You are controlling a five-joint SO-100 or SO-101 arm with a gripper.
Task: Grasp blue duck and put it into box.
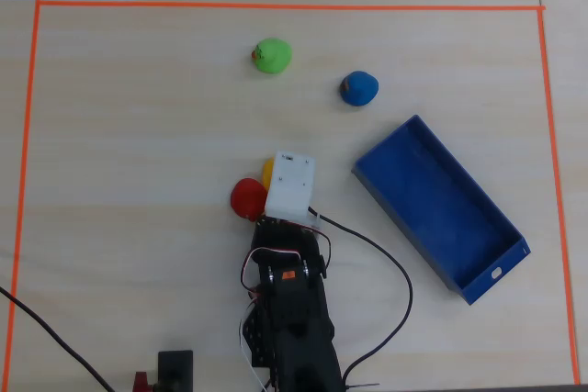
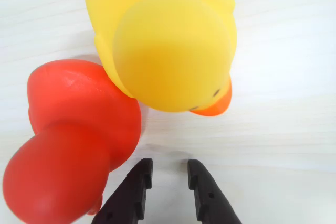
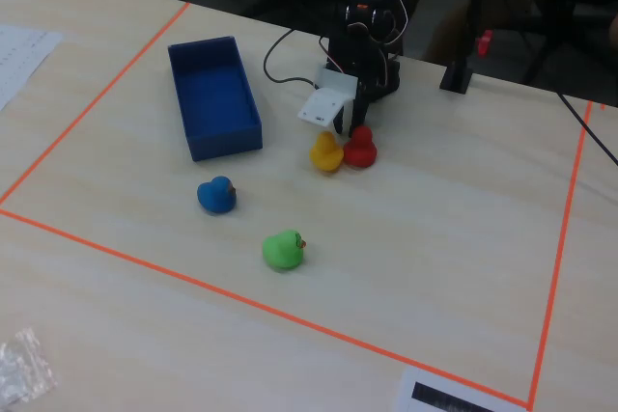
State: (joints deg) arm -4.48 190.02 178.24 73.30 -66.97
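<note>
The blue duck sits on the table in the overhead view, apart from the arm; it also shows in the fixed view. The blue box lies empty and slanted at the right, near the duck, and shows in the fixed view. My gripper is low over the table with its two black fingers a little apart and nothing between them. It hangs just behind a yellow duck and a red duck. From overhead the white wrist mount hides the gripper.
A green duck sits left of the blue duck. The yellow duck and red duck touch each other under the wrist. Orange tape frames the work area. The arm's base and cables fill the bottom middle.
</note>
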